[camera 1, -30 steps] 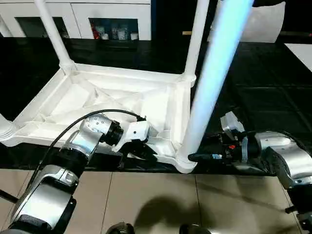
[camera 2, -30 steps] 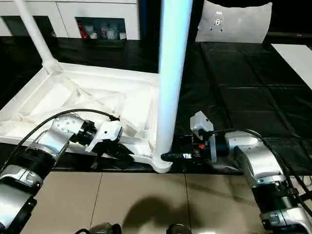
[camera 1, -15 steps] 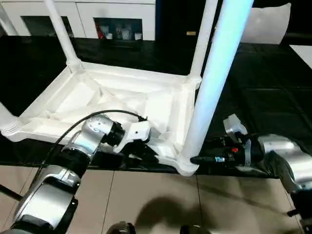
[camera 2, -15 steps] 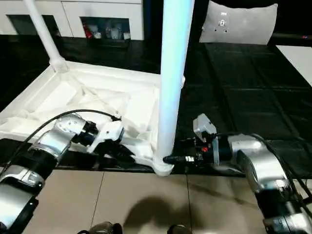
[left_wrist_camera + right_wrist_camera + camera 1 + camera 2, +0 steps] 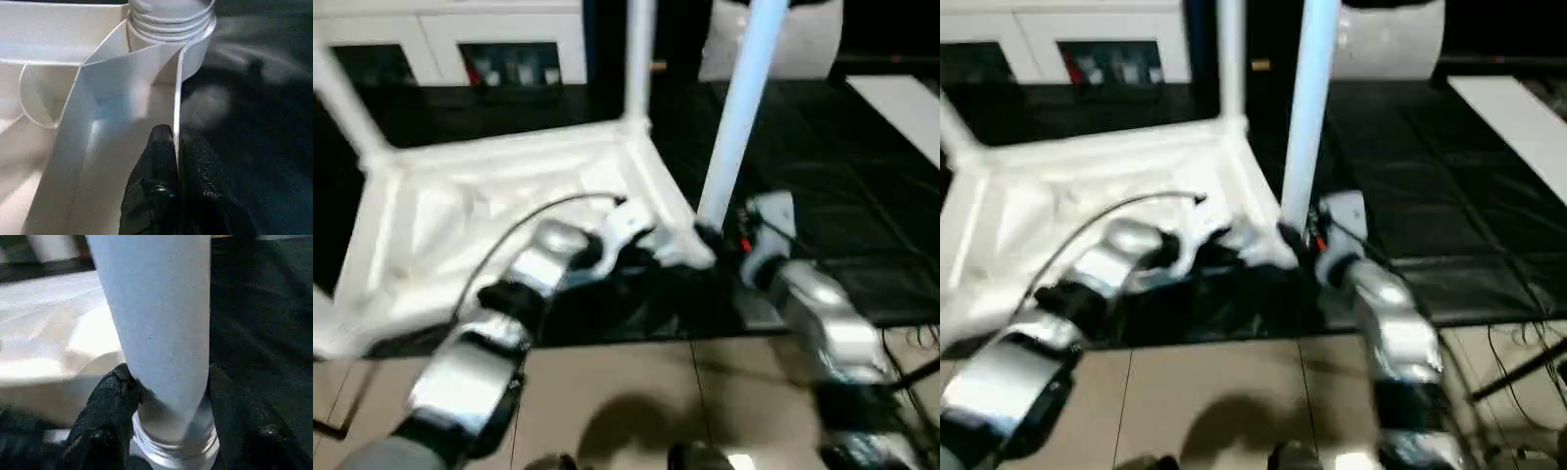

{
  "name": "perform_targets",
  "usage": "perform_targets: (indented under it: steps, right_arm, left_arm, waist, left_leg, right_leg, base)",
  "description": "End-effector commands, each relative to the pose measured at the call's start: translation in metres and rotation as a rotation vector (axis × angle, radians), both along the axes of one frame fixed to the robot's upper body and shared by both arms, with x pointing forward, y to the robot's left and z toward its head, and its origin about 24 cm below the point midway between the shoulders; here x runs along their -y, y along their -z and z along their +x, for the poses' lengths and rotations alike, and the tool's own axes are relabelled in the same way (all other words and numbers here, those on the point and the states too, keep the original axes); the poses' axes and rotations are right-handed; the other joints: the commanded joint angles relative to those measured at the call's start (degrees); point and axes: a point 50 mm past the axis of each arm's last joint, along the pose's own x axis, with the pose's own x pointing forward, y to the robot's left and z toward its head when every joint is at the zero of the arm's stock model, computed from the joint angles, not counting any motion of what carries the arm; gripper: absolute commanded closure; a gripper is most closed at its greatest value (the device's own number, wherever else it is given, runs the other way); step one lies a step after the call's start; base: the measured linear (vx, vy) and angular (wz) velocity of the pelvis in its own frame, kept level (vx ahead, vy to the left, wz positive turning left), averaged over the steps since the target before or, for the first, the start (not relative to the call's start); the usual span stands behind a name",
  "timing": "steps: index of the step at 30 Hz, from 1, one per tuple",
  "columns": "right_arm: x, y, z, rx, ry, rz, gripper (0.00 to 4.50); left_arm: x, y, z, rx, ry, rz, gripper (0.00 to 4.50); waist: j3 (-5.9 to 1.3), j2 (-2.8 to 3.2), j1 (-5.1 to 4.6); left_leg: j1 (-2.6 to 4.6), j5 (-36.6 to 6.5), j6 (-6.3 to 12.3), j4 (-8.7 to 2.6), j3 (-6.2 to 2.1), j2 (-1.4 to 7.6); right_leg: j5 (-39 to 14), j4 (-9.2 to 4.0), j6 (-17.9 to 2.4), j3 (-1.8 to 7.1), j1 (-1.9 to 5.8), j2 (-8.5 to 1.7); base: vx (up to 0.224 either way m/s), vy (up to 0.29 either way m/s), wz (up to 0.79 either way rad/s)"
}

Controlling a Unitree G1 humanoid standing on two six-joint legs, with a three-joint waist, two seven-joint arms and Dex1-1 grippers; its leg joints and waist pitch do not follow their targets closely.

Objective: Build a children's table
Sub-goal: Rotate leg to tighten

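Note:
The white table top (image 5: 480, 206) lies upside down on the black padded surface (image 5: 822, 196), ribs up. Legs stand in its sockets: one at the far corner (image 5: 639, 59), one at the left (image 5: 342, 98). The leg (image 5: 739, 117) at the near right corner rises tall and bluish. My left gripper (image 5: 177, 147) is shut on the top's thin rim wall (image 5: 178, 83), just short of the corner socket (image 5: 171, 19). Around the base of that corner's leg (image 5: 156, 323), my right gripper (image 5: 168, 396) is shut, a black finger (image 5: 107, 416) on each side.
White cabinets (image 5: 440, 39) line the back and a white cushion-like object (image 5: 803, 44) leans at the back right. A white panel (image 5: 901, 108) lies at the far right. The padded surface ends at a front edge above a tiled floor (image 5: 607, 392).
My arms have turned the table top, and its near right corner has swung away from the front edge. Both grippers keep their holds on the rim and on the corner leg.

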Motion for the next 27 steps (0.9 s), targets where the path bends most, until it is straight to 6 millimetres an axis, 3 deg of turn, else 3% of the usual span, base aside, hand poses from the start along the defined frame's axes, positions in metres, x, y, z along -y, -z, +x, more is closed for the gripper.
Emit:
perform_targets:
  steps: [1,2,3,7,9,10,11,13,17,21,27]
  right_arm:
    - [-0.052,0.007,-0.004,-0.038,-0.161,0.096,2.24]
    - [-0.052,0.007,-0.004,-0.038,-0.160,0.098,2.24]
    - [-0.052,0.006,-0.005,-0.043,-0.150,0.120,1.87]
    - [-0.041,0.010,-0.008,-0.034,-0.157,0.087,1.68]
    - [-0.026,0.014,-0.011,-0.016,-0.173,0.032,1.46]
    - [-0.012,0.016,-0.014,-0.004,-0.188,0.000,1.34]
    - [-0.012,0.016,-0.014,-0.004,-0.188,-0.001,1.34]
    - [0.001,0.015,-0.016,0.011,-0.216,-0.016,1.06]
    - [0.026,0.007,-0.021,0.045,-0.325,-0.059,0.72]
    - [0.044,-0.006,-0.037,0.058,-0.586,-0.117,0.41]
    - [0.060,-0.015,-0.041,0.073,-0.693,-0.204,0.02]
  left_arm:
    - [0.027,-0.037,0.011,0.169,-0.051,-0.117,4.50]
    - [0.027,-0.037,0.011,0.169,-0.052,-0.116,4.50]
    - [0.026,-0.037,0.012,0.172,-0.057,-0.113,4.50]
    - [0.022,-0.034,0.011,0.170,-0.043,-0.109,4.50]
    - [0.016,-0.031,0.010,0.166,-0.018,-0.099,4.50]
    - [0.009,-0.027,0.008,0.160,0.002,-0.089,4.50]
    - [0.008,-0.027,0.008,0.159,0.003,-0.088,4.50]
    - [0.001,-0.023,0.007,0.144,0.021,-0.081,4.50]
    - [-0.013,-0.017,0.001,0.123,0.104,-0.054,4.50]
    - [-0.029,-0.011,-0.004,0.087,0.194,-0.010,4.50]
    - [-0.042,-0.009,-0.014,0.065,0.341,0.019,4.50]
  waist:
    - [-4.13,-0.37,0.13]
    - [-4.15,-0.36,0.20]
    - [-4.44,-0.54,0.37]
    - [-4.93,-0.59,0.72]
    - [-5.43,-0.59,0.95]
    - [-5.39,-0.49,1.15]
    - [-5.20,-0.51,1.36]
    - [-4.96,-0.23,1.68]
    - [-4.63,-0.39,1.92]
    - [-4.44,-0.47,2.35]
    - [-4.54,-0.61,2.48]
  left_leg:
    - [1.26,-15.6,2.24,-4.13,-1.49,2.41]
    - [1.29,-14.5,2.90,-4.09,-1.36,2.36]
    - [1.10,-11.8,4.37,-3.85,-1.27,2.35]
    - [0.52,-5.5,8.01,-3.34,-1.37,2.35]
    - [0.61,-1.7,9.91,-2.84,-1.36,2.40]
    - [0.66,-0.5,11.39,-2.64,-1.11,2.44]
    - [0.67,-0.8,11.97,-2.69,-1.14,2.58]
    - [0.86,-2.9,11.55,-2.74,-1.02,2.67]
    - [0.99,-8.5,8.40,-3.12,-1.07,2.74]
    - [1.14,-10.9,7.72,-3.25,-1.11,2.86]
    - [1.13,-10.9,7.22,-3.26,-1.20,3.03]
  right_leg:
    - [-15.4,-4.37,-12.7,1.65,2.38,-2.55]
    - [-13.7,-4.29,-13.0,1.63,2.43,-2.48]
    - [-9.9,-3.73,-14.1,1.69,2.91,-2.57]
    - [-1.6,-2.58,-15.9,1.43,3.81,-2.78]
    - [4.0,-1.90,-17.2,1.40,3.88,-2.65]
    - [6.0,-1.74,-18.2,1.45,3.55,-2.60]
    - [5.4,-1.76,-18.5,1.36,3.59,-2.63]
    - [1.3,-2.17,-18.4,1.36,3.46,-2.66]
    - [-7.0,-3.05,-16.7,1.45,3.49,-2.62]
    - [-10.2,-3.36,-15.6,1.48,3.43,-2.63]
    - [-10.8,-3.24,-16.0,1.47,3.32,-2.84]
  base:
    - [0.000,0.000,0.00]
    - [0.058,-0.012,0.05]
    - [0.000,0.000,0.00]
    - [0.000,0.000,0.00]
    - [0.000,0.000,0.00]
    - [0.000,0.000,0.00]
    - [0.000,0.000,0.00]
    - [0.000,0.000,0.00]
    - [0.000,0.000,0.00]
    - [0.000,0.000,0.00]
    - [0.000,0.000,0.00]
